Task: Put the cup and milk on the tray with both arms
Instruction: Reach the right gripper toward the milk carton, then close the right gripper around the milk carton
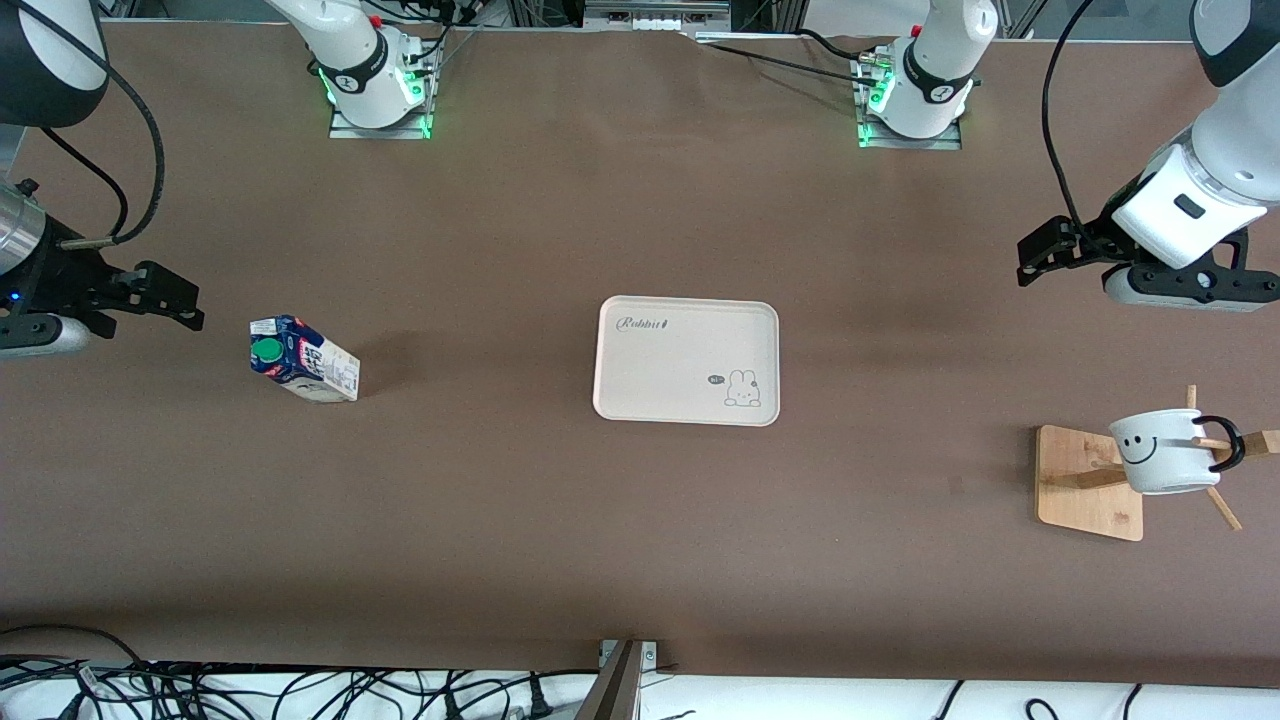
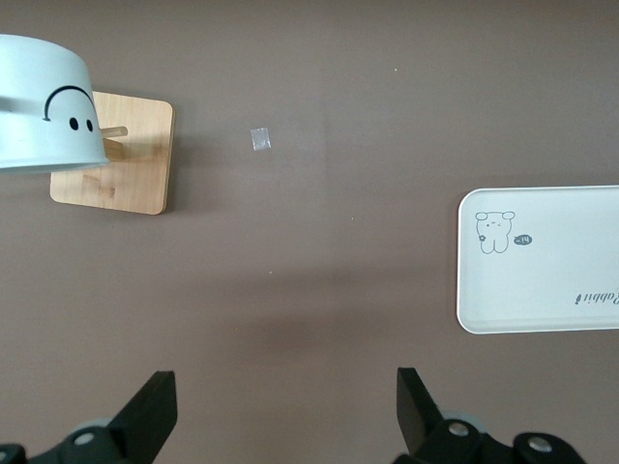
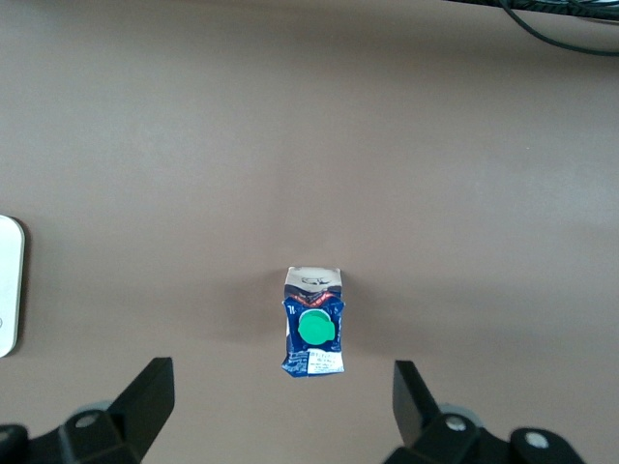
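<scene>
The cream tray [image 1: 686, 360] lies in the middle of the table. The milk [image 1: 303, 360] stands upright toward the right arm's end, green cap up. The cup [image 1: 1160, 452] hangs tilted on a peg of a wooden rack toward the left arm's end, smiley face showing. My right gripper [image 1: 165, 297] is open and empty over bare table beside the milk; the right wrist view shows the milk [image 3: 313, 333] between the open fingers [image 3: 145, 401] but well below them. My left gripper [image 1: 1042, 252] is open and empty over bare table; the left wrist view shows the cup [image 2: 44, 106] and the tray [image 2: 542, 261].
The wooden rack [image 1: 1090, 485] has a square base and slanted pegs. A small scrap of tape [image 2: 260, 139] lies on the table near it. The arm bases [image 1: 375, 85] [image 1: 915, 100] stand along the table's edge farthest from the front camera. Cables [image 1: 300, 690] lie off its near edge.
</scene>
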